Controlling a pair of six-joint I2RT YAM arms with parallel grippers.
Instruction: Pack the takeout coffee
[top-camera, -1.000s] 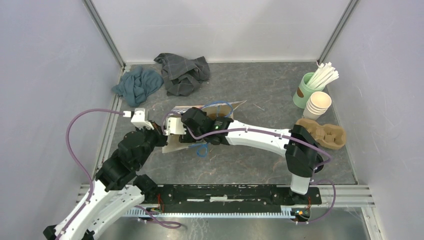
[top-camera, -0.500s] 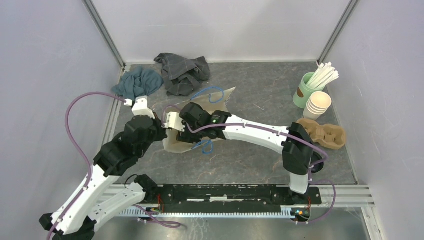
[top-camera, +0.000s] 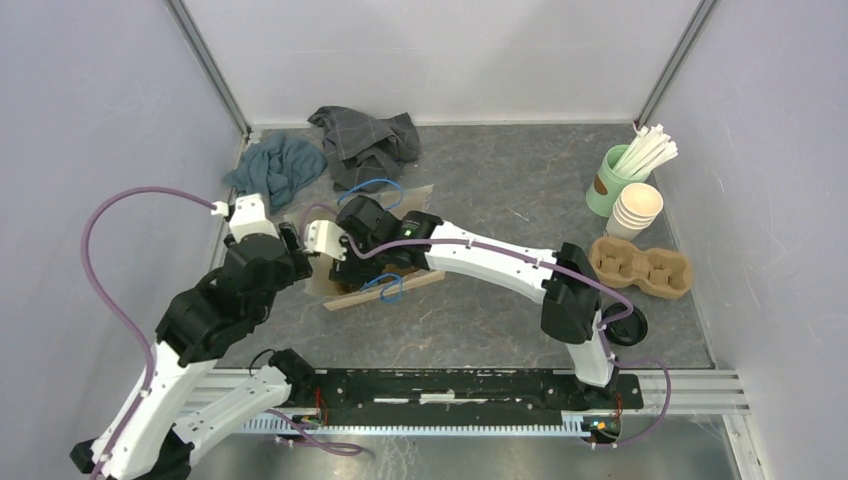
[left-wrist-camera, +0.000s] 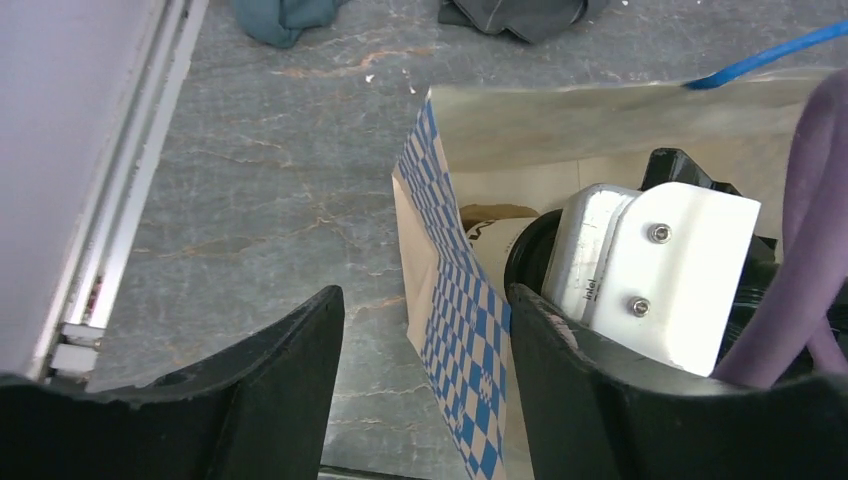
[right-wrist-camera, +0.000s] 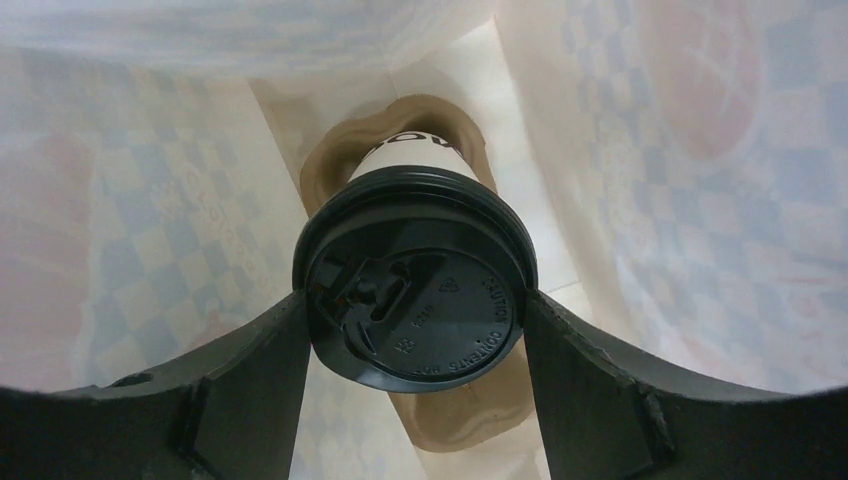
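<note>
The takeout coffee (right-wrist-camera: 418, 300) is a cream-white paper cup under a round black lid with raised lettering and a sip-tab. In the right wrist view I look straight down on that lid. My right gripper (right-wrist-camera: 415, 315) is clamped on it, one finger against each side of the rim. The cup sits inside the paper bag (left-wrist-camera: 452, 330), which has blue-and-white checks outside and pale walls inside. The bag lies left of centre on the grey surface (top-camera: 500, 190). A brown moulded-pulp piece (right-wrist-camera: 470, 425) shows beneath the cup, but I cannot tell whether the cup's base rests in it. The dark print on the cup wall is cut off by the lid, so I cannot read it. The bag walls around it are blurred. From above I cannot see the cup at all, as the right arm's wrist and the bag cover it. In the left wrist view only a sliver of cup and lid rim shows beside the white camera housing (left-wrist-camera: 660, 270). My left gripper (left-wrist-camera: 425, 295) stands open, with the bag's checked edge in the gap, against the right-hand finger.
</note>
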